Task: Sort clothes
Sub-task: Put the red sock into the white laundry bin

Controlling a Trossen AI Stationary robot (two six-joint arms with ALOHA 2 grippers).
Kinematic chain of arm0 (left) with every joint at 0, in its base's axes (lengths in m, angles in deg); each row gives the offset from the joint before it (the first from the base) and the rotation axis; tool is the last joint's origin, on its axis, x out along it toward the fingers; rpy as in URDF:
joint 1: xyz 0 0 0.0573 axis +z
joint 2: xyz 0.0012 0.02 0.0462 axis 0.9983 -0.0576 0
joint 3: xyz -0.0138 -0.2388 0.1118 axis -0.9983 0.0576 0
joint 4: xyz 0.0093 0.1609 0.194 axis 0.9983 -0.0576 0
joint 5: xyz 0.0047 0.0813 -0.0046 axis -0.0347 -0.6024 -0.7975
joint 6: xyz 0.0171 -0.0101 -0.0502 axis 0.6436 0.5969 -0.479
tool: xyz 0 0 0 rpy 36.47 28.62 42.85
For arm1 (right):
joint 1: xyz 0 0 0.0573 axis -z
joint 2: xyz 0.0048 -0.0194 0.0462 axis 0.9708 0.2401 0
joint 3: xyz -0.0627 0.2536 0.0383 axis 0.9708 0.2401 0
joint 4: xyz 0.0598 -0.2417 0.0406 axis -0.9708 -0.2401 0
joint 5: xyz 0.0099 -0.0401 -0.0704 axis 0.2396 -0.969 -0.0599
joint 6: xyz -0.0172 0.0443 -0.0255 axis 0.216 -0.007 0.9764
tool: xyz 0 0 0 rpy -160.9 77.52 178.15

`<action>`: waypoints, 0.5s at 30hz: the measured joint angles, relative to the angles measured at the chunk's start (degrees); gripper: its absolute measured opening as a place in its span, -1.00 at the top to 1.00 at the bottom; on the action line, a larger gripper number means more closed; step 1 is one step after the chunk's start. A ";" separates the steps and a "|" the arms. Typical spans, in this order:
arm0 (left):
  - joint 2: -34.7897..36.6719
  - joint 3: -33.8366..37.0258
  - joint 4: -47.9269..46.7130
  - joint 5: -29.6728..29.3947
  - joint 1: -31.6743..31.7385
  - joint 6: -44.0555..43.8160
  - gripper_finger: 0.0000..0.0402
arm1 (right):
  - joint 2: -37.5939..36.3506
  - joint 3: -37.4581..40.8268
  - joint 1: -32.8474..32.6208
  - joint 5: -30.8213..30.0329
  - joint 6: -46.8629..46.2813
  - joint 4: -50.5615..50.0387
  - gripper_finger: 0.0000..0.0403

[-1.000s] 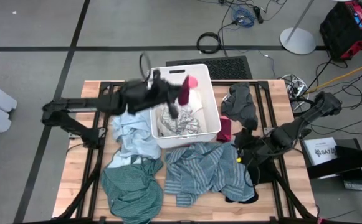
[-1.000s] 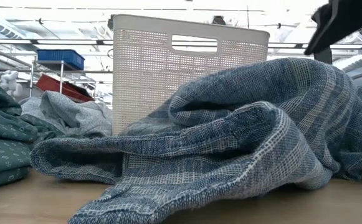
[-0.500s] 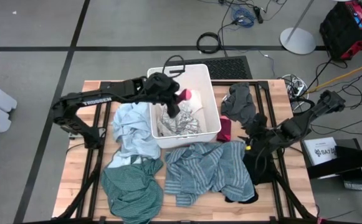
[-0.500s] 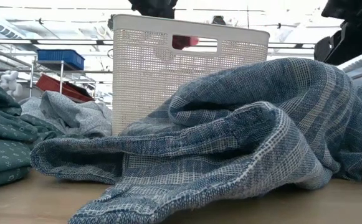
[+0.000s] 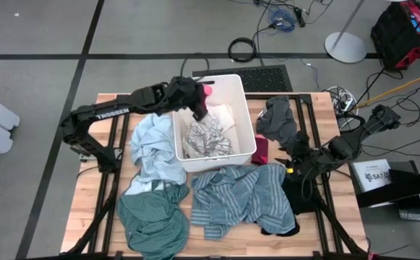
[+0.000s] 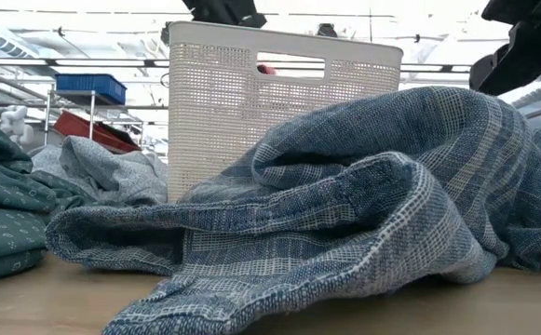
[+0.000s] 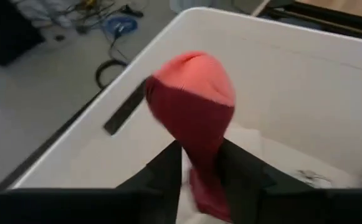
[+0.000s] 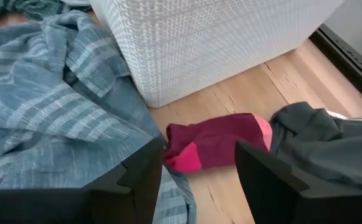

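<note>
The left end effector hangs over the far left corner of the white bin, and a maroon sock with a pink toe sits between its dark fingers; whether they clamp the sock or have let go, I cannot tell. Below it in the bin lie a white piece and a grey patterned garment. The right end effector hovers well above the worktop with its jaws apart and empty, and a second maroon sock lies flat just ahead of it beside the bin's wall. The dark grey garment lies beyond that sock, and the blue-grey striped shirt spreads beside this end effector. The light blue piece lies under the left arm, the teal green garment nearer the front edge.
</note>
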 joint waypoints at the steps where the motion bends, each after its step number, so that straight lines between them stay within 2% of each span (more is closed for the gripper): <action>1: 0.00 0.00 -0.29 0.73 0.65 -0.65 0.41 | 0.01 0.00 0.00 0.01 0.25 0.33 0.07; 6: 0.00 0.00 -1.30 4.98 2.54 -2.99 0.29 | 0.01 0.00 0.00 0.04 0.96 0.65 0.07; 12: 0.00 0.00 -1.56 5.05 2.47 -2.96 0.27 | 0.01 -0.02 0.00 0.00 0.94 0.63 0.07; 15: 0.22 0.00 -1.58 7.68 1.67 -3.28 0.27 | 0.01 -0.02 1.30 -0.63 -1.55 0.01 0.07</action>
